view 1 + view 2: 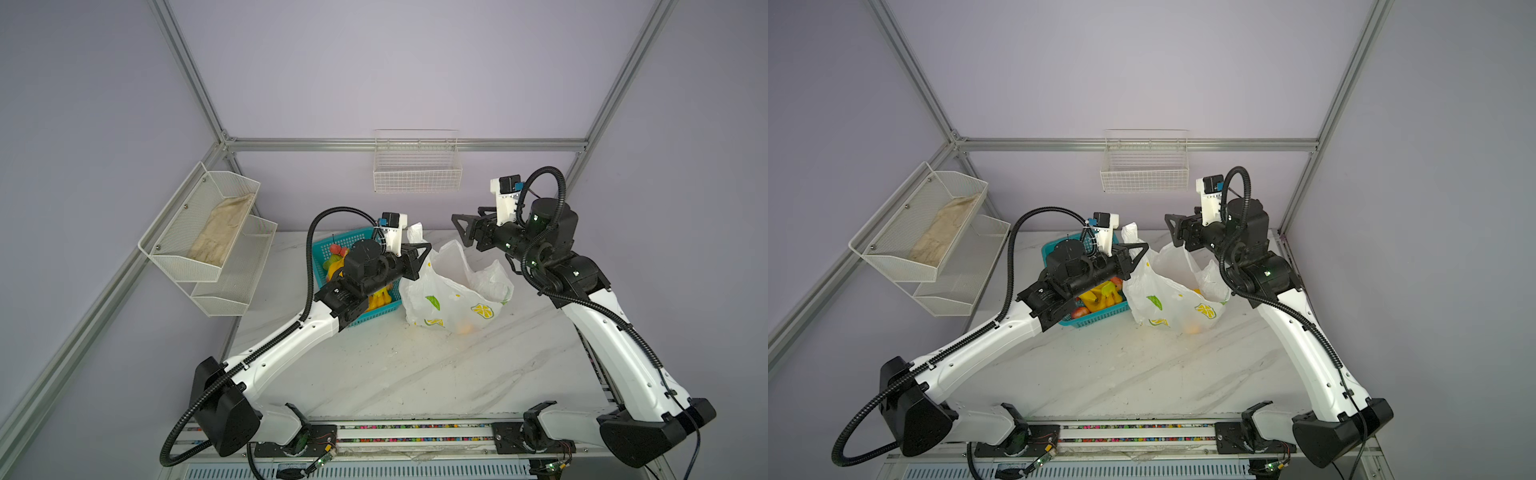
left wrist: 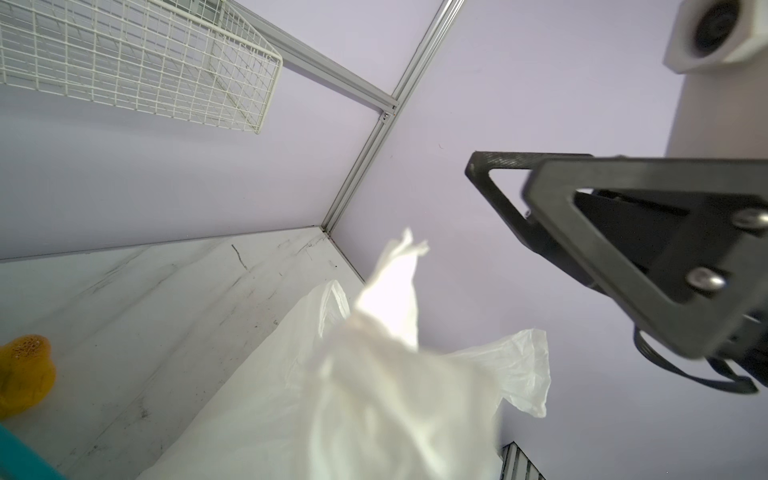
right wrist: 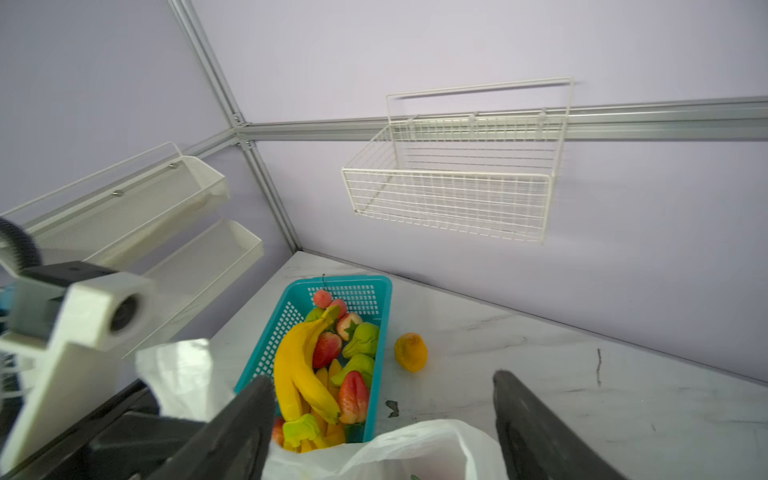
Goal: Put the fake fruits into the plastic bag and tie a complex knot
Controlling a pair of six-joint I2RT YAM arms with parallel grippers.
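White marbled tabletop (image 1: 395, 374): translucent white plastic bag (image 1: 449, 291) lies far-centre, right of teal lattice basket (image 3: 374, 286) holding glossy fake fruits (image 3: 299, 365). Left fingers (image 1: 422, 262) clench one handle (image 1: 415, 232); right fingers (image 1: 459, 230) released above. Hold mouth open; load fruits singly.

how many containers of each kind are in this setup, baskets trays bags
teal plastic basket: 1
white wire wall basket: 1
white mesh wall trays: 2
plastic bag: 1
total: 5
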